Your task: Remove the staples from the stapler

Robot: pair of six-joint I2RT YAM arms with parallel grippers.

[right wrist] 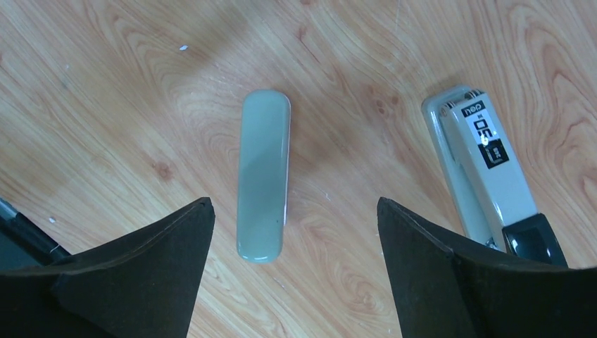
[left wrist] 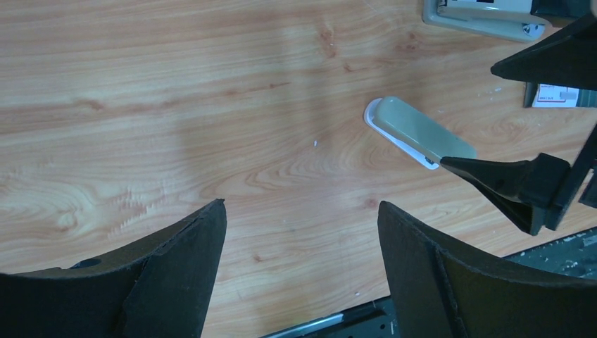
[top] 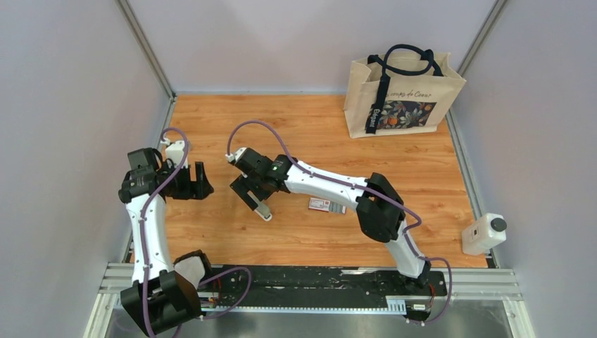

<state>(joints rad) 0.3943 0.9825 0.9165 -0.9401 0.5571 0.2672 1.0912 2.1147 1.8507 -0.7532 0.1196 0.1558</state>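
Observation:
A small grey stapler [right wrist: 486,165] with a black end, a black label and silver metal parts lies on the wooden table at the right of the right wrist view. It also shows in the left wrist view [left wrist: 486,17]. A grey-green oblong piece [right wrist: 264,176] with a white underside lies beside it and shows in the left wrist view [left wrist: 415,132] and the top view [top: 262,209]. My right gripper [right wrist: 294,201] is open and empty above the table, with this piece between its fingers [left wrist: 521,184]. My left gripper [left wrist: 301,204] is open and empty, off to the left [top: 204,179].
A flat red-and-white box [top: 327,205] lies on the table under the right forearm. A tote bag [top: 403,88] stands at the back right. A white bottle [top: 484,234] stands at the right edge. Grey walls close in the table.

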